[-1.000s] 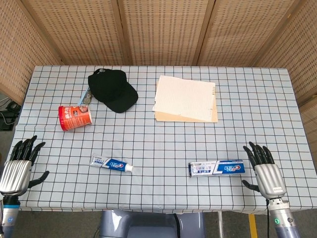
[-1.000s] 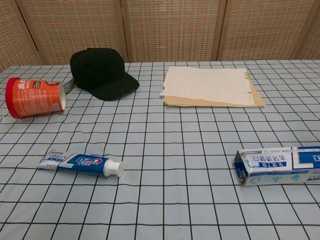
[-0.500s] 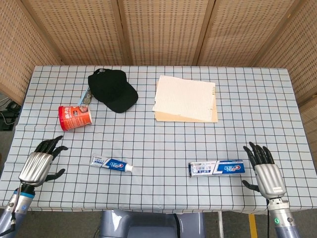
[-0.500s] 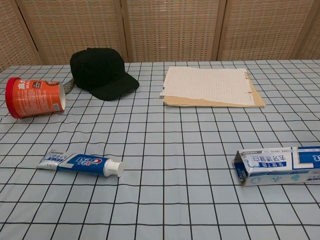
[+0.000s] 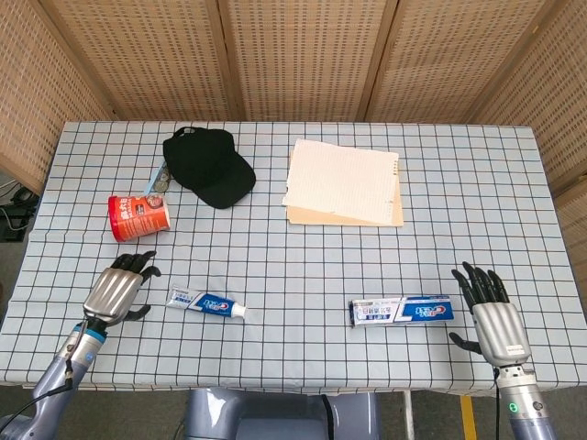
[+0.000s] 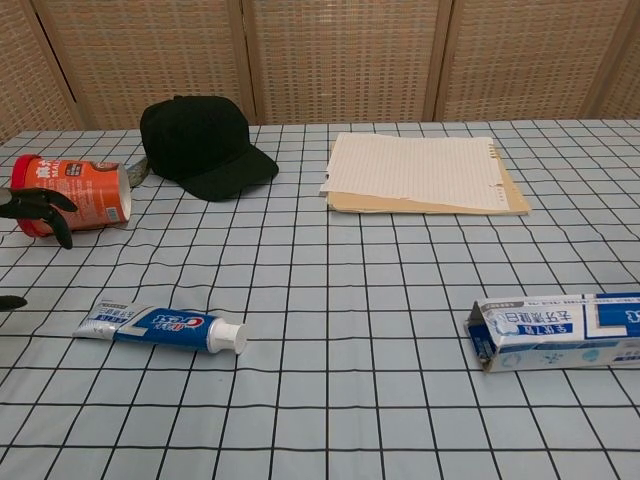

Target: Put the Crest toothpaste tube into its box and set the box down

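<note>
The tube (image 5: 206,302) is seen lying flat on the checked table (image 5: 303,229), its white cap turned toward the box (image 5: 402,311); "Crest" can be read on its blue label in the chest view. The box lies well to the right of the tube, its open end facing the tube; its large Chinese printing can be read in the chest view. The left hand (image 5: 116,289) is held just left of the tube, fingers spread and nothing gripped; half a second ago it was farther left, near the table's edge. The right hand (image 5: 491,314) is found just right of the box, fingers spread, unmoved. Behind the tube a red cup (image 5: 138,217) lies on its side, and farther back a black cap (image 5: 208,166) and a paper pad (image 5: 343,181) are seen.
</note>
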You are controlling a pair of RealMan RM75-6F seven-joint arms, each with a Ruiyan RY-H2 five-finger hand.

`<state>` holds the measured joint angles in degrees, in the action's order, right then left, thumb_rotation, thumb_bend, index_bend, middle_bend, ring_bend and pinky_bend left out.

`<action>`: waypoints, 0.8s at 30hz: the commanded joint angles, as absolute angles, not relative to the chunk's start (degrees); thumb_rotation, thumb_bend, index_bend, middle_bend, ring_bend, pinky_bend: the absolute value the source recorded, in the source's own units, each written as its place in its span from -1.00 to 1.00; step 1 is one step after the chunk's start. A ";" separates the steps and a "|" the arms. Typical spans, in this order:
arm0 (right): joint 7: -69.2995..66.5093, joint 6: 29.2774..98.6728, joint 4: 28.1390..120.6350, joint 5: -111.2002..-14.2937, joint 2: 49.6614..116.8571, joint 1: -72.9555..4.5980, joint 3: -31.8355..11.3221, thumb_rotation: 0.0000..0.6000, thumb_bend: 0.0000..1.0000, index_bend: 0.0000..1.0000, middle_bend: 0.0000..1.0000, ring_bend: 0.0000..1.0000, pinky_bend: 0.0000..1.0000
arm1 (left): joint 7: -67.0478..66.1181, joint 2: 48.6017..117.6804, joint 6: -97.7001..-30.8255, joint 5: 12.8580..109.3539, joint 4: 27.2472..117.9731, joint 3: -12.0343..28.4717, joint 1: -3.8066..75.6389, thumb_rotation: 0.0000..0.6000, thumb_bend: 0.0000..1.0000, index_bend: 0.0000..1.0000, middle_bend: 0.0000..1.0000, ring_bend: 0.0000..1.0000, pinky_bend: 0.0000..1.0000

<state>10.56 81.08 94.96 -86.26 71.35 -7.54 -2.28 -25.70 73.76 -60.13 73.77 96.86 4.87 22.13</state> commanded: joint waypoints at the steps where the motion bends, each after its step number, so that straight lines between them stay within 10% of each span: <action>1: 10.50 81.04 94.95 -86.21 71.33 -7.56 -2.29 1.00 -0.74 -0.89 -1.00 -1.00 -1.00 | -28.44 75.94 -58.38 71.00 96.19 5.38 24.13 1.00 -0.50 -0.32 -0.73 -0.67 -0.69; 24: 9.00 81.02 95.16 -85.73 70.63 -7.52 -2.57 1.00 -0.74 -0.89 -1.00 -1.00 -1.00 | -41.55 82.92 -57.34 59.39 96.87 3.64 31.17 1.00 -0.50 -0.42 -0.73 -0.67 -0.69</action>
<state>9.01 81.02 95.16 -85.73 70.62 -7.52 -2.57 -41.32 82.69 -57.22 59.65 96.93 3.73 30.94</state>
